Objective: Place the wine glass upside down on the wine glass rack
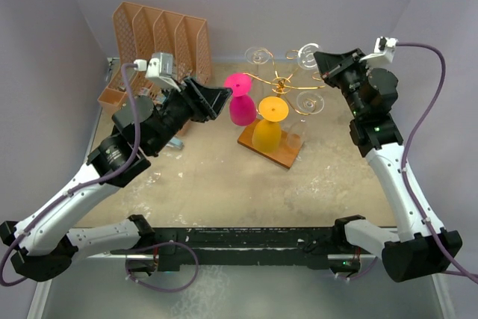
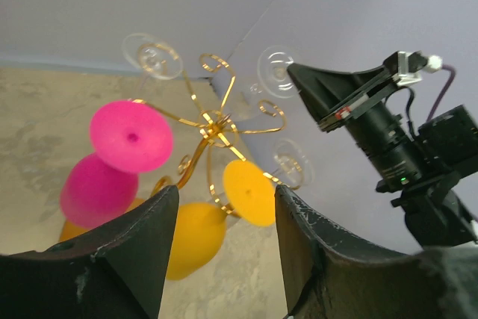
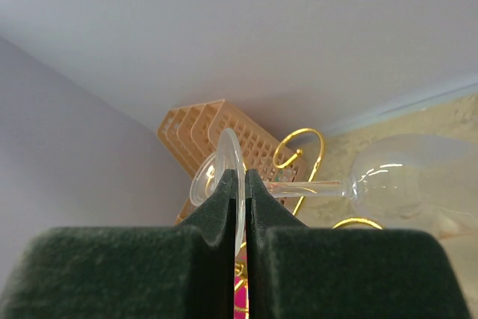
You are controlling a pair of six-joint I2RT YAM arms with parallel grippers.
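Note:
The wine glass rack (image 1: 281,82) is a gold wire stand with curled arms on a brown wooden base (image 1: 282,156). A pink glass (image 1: 240,100) and a yellow glass (image 1: 268,123) hang on it upside down. My right gripper (image 1: 323,63) is shut on the flat foot of a clear wine glass (image 1: 308,55) at the rack's far right arm. In the right wrist view the foot (image 3: 237,156) sits pinched between the pads, with the stem running right to the bowl (image 3: 414,177). My left gripper (image 1: 218,100) stands open and empty just left of the pink glass (image 2: 131,136).
An orange plastic file organizer (image 1: 160,33) stands at the back left, behind the left arm. Two more clear glasses (image 1: 258,55) (image 1: 310,102) hang on the rack. Purple walls close in the back and both sides.

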